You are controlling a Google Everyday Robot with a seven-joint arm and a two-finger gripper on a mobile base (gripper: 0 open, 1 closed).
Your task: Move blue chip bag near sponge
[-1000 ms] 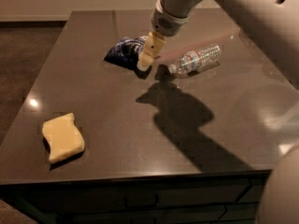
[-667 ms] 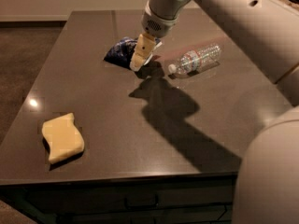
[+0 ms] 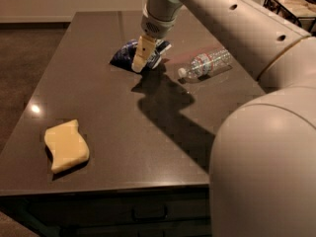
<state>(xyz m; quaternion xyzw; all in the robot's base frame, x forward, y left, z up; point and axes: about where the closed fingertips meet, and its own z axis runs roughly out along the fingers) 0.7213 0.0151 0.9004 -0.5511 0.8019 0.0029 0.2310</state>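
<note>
The blue chip bag [image 3: 123, 56] lies crumpled on the dark table [image 3: 123, 117], at the far middle. My gripper [image 3: 138, 64] hangs from the arm at a slant just over the bag, covers its middle, and its tip is at the bag's near edge. The sponge [image 3: 66, 146], pale yellow with wavy edges, lies flat near the table's front left corner, far from the bag and the gripper.
A clear plastic water bottle [image 3: 207, 63] lies on its side just right of the bag. My arm's large body [image 3: 261, 147] fills the right foreground. The table's front edge runs just below the sponge. A dark rack [image 3: 291, 6] stands at the back right.
The gripper has moved left and down, from the bag's right edge to over its middle. The bag, bottle and sponge have stayed in place.
</note>
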